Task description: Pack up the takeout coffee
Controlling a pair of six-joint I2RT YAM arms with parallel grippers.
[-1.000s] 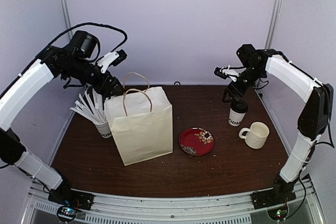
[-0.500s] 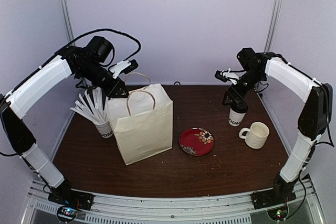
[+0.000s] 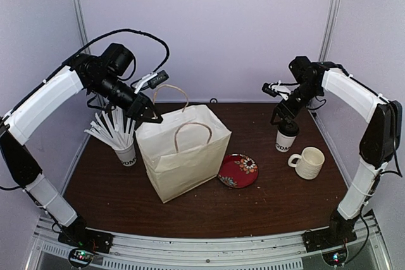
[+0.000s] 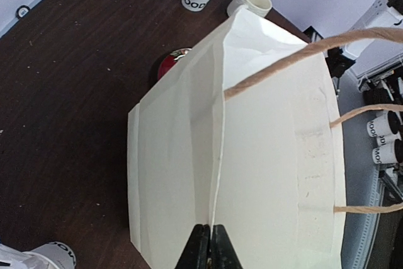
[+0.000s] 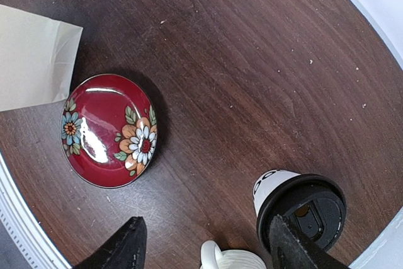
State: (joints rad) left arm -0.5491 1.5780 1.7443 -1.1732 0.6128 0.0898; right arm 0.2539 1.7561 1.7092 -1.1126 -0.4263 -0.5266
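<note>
Brown tabletop (image 3: 253, 213), left gripper (image 4: 210, 244) pinching bag (image 4: 277, 155), takeout coffee (image 3: 286, 137) lettering partly legible

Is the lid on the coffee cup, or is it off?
On. The round black lid sits snugly on top of the white coffee cup, covering its whole mouth in both the overhead and right wrist views.

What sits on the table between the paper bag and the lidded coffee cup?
Only the red floral plate, close beside the bag; the top view shows it.

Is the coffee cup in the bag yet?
No, the lidded coffee cup stands on the table beside the mug, apart from the paper bag.
</note>
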